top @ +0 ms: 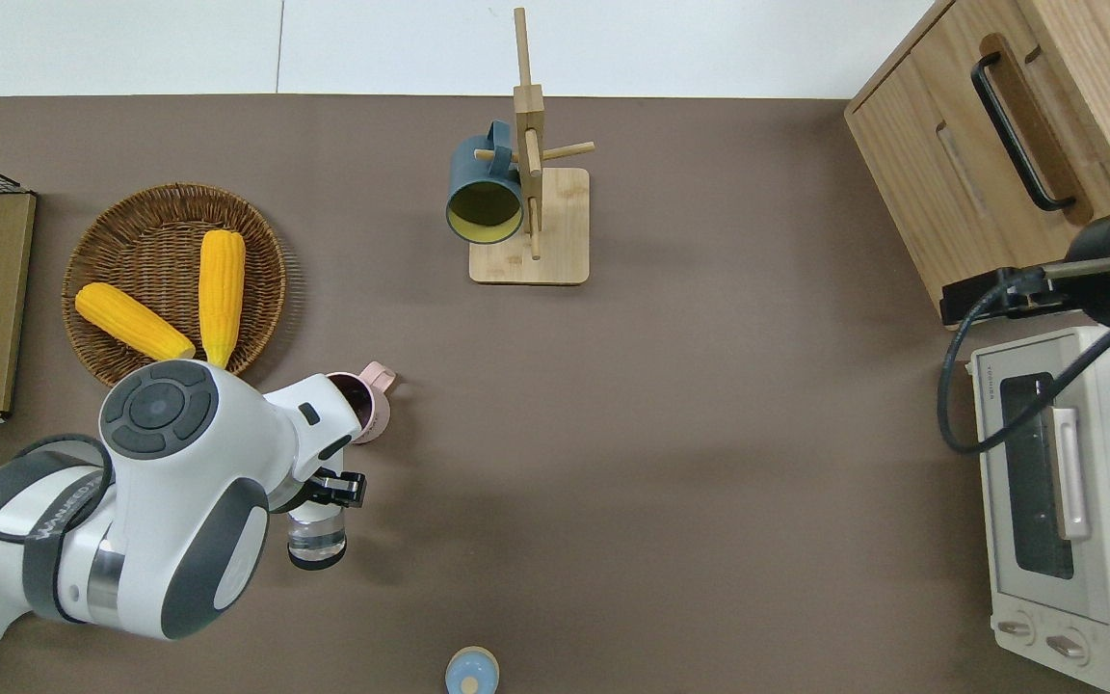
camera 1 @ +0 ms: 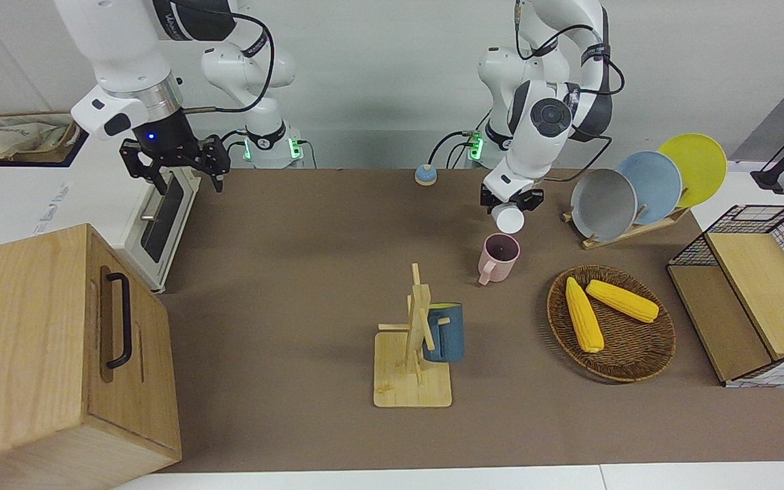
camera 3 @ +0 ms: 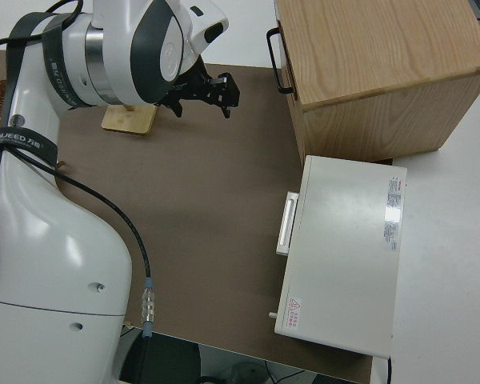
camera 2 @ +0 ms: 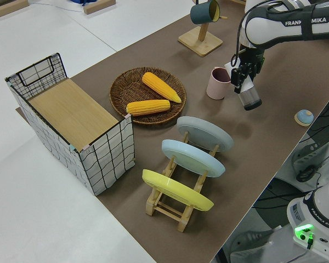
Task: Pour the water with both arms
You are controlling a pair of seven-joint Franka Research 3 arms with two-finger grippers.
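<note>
One clear bottle (top: 316,536) tilted in left hand (top: 324,493), beside pink mug (top: 358,407)

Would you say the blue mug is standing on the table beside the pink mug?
No, the blue mug hangs on the wooden mug tree, apart from the pink mug.

A brown-topped table (top: 709,434) carries everything. Around its wooden mug tree (top: 531,193) stand a pink mug (top: 369,405), corn basket (top: 174,289), plate rack (camera 2: 181,181), cabinet (top: 998,145) and toaster oven (top: 1056,501).
</note>
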